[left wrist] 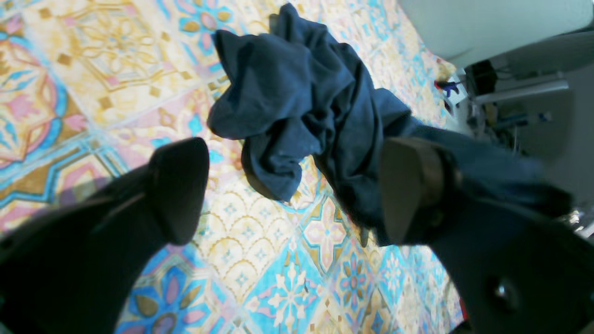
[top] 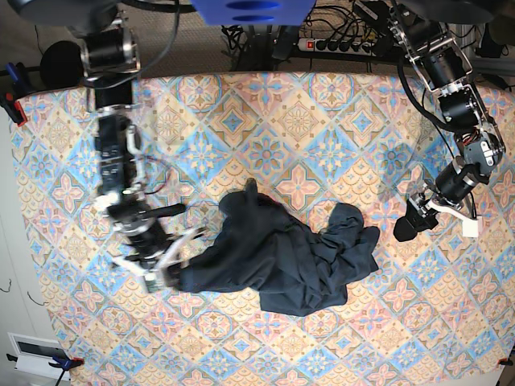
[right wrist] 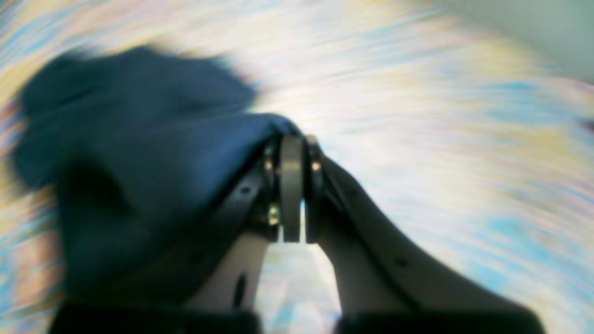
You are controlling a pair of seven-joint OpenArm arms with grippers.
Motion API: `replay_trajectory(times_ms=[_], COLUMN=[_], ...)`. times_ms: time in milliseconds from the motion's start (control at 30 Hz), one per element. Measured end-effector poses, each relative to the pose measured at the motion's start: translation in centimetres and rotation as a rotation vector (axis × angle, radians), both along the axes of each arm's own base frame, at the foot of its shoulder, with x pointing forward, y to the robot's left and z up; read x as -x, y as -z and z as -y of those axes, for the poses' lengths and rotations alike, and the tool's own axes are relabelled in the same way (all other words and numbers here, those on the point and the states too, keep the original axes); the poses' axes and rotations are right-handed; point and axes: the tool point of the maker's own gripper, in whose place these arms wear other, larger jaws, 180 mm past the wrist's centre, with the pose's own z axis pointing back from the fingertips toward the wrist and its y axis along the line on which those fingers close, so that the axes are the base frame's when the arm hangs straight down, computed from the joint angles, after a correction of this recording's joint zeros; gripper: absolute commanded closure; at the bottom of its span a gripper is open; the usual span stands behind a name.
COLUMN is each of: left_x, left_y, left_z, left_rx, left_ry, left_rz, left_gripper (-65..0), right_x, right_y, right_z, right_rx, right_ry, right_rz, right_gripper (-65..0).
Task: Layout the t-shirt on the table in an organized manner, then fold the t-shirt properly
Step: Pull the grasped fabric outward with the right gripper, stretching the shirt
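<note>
The dark navy t-shirt (top: pixel 282 257) lies crumpled in a heap on the patterned table (top: pixel 322 104), a little in front of its middle. My right gripper (top: pixel 170 275) is at the heap's left end, and a stretch of cloth is drawn out toward it. The blurred right wrist view shows that gripper (right wrist: pixel 292 144) shut on a fold of the t-shirt (right wrist: pixel 139 153). Off the heap's right end, my left gripper (top: pixel 406 223) stands apart from the cloth. In the left wrist view it (left wrist: pixel 292 195) is open and empty above the table (left wrist: pixel 93 69), with the t-shirt (left wrist: pixel 297 106) just beyond its fingertips.
A power strip (top: pixel 338 44) and cables lie behind the table's far edge. A white box (top: pixel 36 350) sits off the front left corner. In the left wrist view the table's edge runs along the upper right, with cluttered equipment (left wrist: pixel 501 93) beyond it.
</note>
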Motion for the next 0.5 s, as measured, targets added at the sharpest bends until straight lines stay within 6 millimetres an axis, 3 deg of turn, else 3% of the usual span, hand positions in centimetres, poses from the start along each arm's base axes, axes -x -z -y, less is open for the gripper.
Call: replay_trajectory(times_ms=[167, 267, 333, 433, 500], left_x=[-0.6, -0.9, -1.1, -1.7, -2.1], left_y=[0.5, 0.9, 1.2, 1.4, 1.7], left_z=[0.3, 1.4, 2.0, 2.7, 3.5], left_rx=[-0.078, -0.107, -0.138, -0.191, -0.234], left_ry=[0.022, 0.059, 0.084, 0.115, 0.133], left_rz=[-0.030, -0.041, -0.056, -0.065, -0.059], left_gripper=[-52.6, -52.6, -52.6, -52.6, -52.6], right_x=[2.2, 1.8, 1.9, 2.9, 3.4], right_y=[2.4, -0.1, -1.3, -0.9, -0.1], right_z=[4.5, 8.1, 12.0, 17.0, 19.1], right_rx=[0.041, 0.035, 0.050, 0.048, 0.019], right_ry=[0.072, 0.147, 0.243, 0.381, 0.441], right_rz=[-0.080, -0.005, 0.022, 0.000, -0.018], right_gripper=[-0.7, -0.7, -0.7, -0.7, -0.7])
